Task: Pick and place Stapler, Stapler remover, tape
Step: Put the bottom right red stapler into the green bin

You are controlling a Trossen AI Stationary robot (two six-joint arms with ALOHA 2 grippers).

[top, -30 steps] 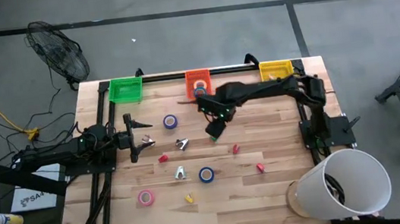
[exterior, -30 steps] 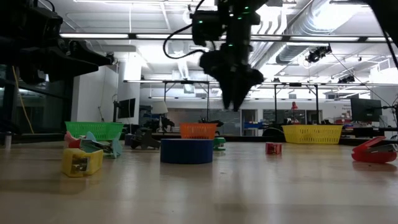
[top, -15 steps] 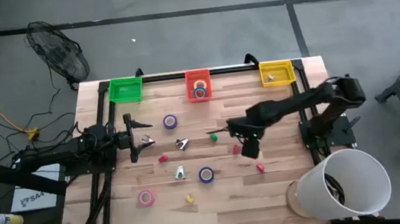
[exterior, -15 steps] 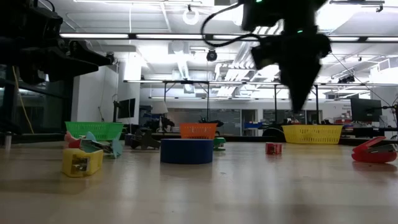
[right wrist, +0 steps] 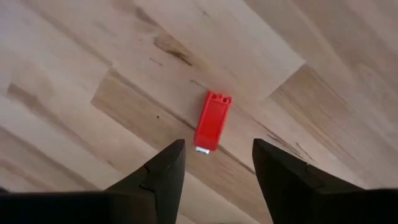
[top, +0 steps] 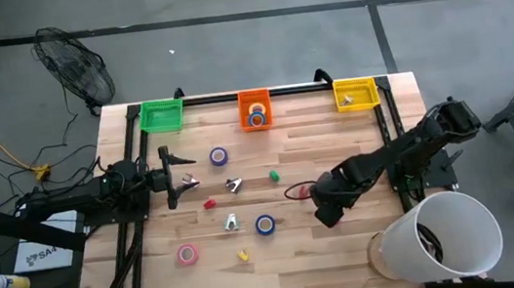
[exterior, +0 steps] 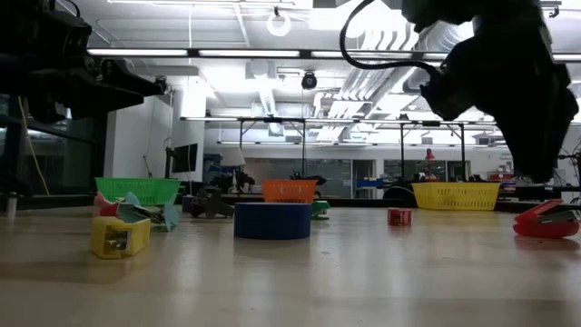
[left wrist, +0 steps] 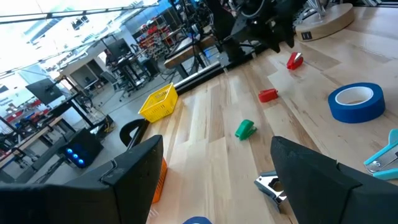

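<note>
While no lettering reads anywhere, right gripper [right wrist: 211, 171] part open, empty, above red stapler [right wrist: 212, 121].

3 bins [top: 253, 105] behind, tape [top: 265, 225] centre

From above, the right claw [top: 329, 216] covers a red stapler [right wrist: 212, 121] right of the worktop's [top: 349, 251] centre. The white bucket [top: 442, 236] overhangs and hides the worktop's front-right corner.
</note>
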